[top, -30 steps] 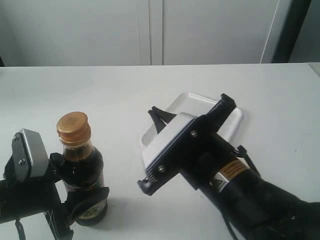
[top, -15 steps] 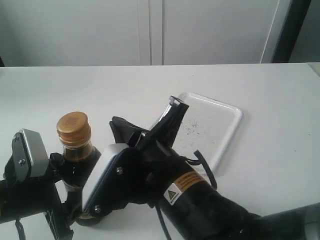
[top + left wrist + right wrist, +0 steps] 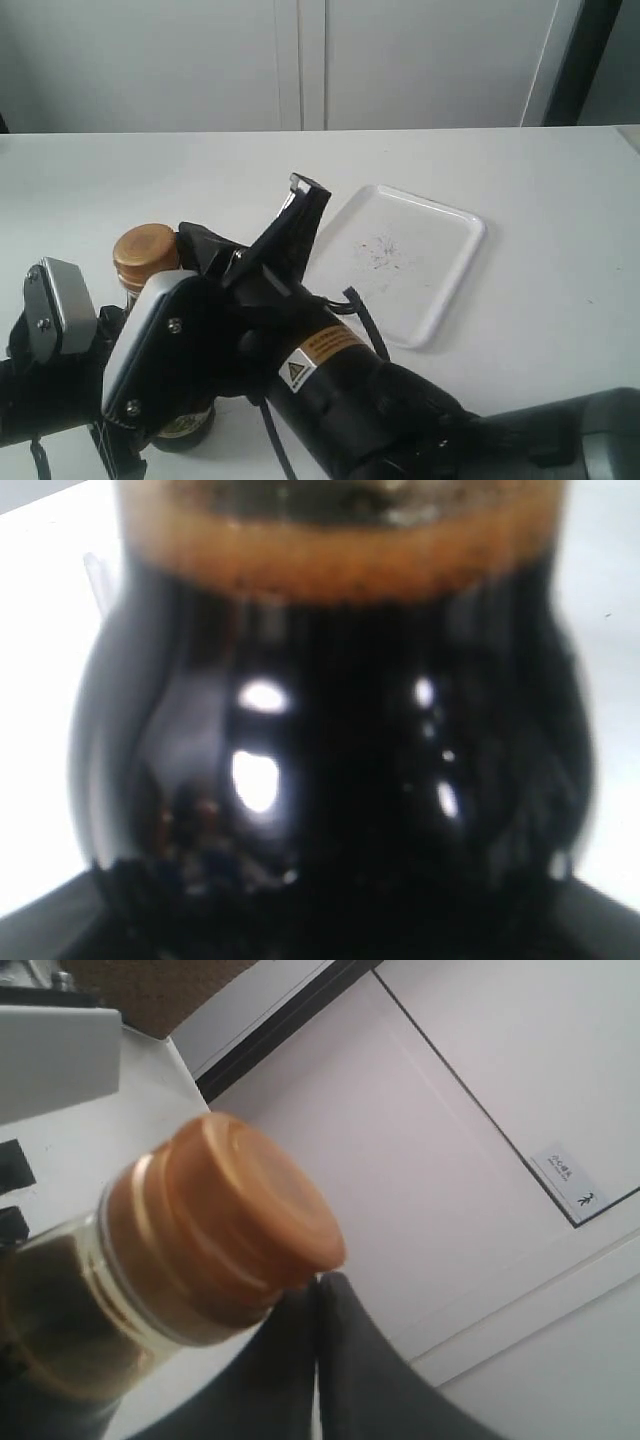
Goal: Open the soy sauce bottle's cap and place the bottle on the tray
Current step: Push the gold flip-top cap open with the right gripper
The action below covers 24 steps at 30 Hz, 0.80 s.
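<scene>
While the soy sauce bottle (image 3: 160, 330) stands upright at the lower left of the exterior frame on the white surface (image 3: 150, 180), the left end effector (image 3: 150, 395) appears to pinch its lower body; the left wrist view is filled by dark glass, which fits a close grip, though the fingers themselves are not shown clearly there. Cap (image 3: 146, 252): golden-bronze, lid down, not yet flipped, seen at the centre left of the right wrist view (image 3: 225, 1225). Right end effector (image 3: 245, 240): reached across to the left half of the exterior frame, beside the cap; one dark finger (image 3: 295, 225) rises just right of it, another lies close behind it. In the right wrist view two dark fingertips (image 3: 335, 1330) sit pressed close together just under the lid's edge, with nothing visibly held between them. Tray (image 3: 440, 290): white, right of centre, faint specks at its middle, well apart from the bottle. Judged step: lifting the flip lid. Recommended handling: hook the fingertip under the lid's lip on the side away from the hinge, which cannot be located here; push upward along the bottle's axis, not sideways; keep the left grip firm and low so the bottle does not tilt or slip; move to the tray only once the lid is fully back.
</scene>
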{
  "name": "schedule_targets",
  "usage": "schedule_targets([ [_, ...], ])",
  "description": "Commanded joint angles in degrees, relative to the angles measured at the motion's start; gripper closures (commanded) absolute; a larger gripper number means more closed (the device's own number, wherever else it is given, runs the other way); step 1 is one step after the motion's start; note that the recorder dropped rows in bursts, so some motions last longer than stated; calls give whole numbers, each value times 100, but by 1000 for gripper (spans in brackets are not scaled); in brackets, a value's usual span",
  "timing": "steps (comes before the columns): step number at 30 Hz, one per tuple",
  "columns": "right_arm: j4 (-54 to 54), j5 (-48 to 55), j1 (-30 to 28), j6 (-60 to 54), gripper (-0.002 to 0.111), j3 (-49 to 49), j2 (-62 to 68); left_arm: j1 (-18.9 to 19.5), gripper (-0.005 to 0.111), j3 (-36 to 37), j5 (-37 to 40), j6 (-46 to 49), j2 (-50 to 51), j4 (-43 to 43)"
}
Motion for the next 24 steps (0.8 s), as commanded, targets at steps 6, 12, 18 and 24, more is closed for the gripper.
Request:
schedule_targets([
  [6, 81, 118, 234, -206, 108, -124, 0, -7, 107, -11, 40, 76, 4, -36],
  [12, 190, 138, 326, -320, 108, -287, 0, -7, 107, -11, 40, 76, 4, -36],
  [18, 149, 84, 431, -736, 108, -623, 0, -7, 107, -11, 40, 76, 4, -36],
  [24, 185, 633, 650, -917, 108, -1428, 0, -7, 107, -11, 40, 76, 4, -37],
])
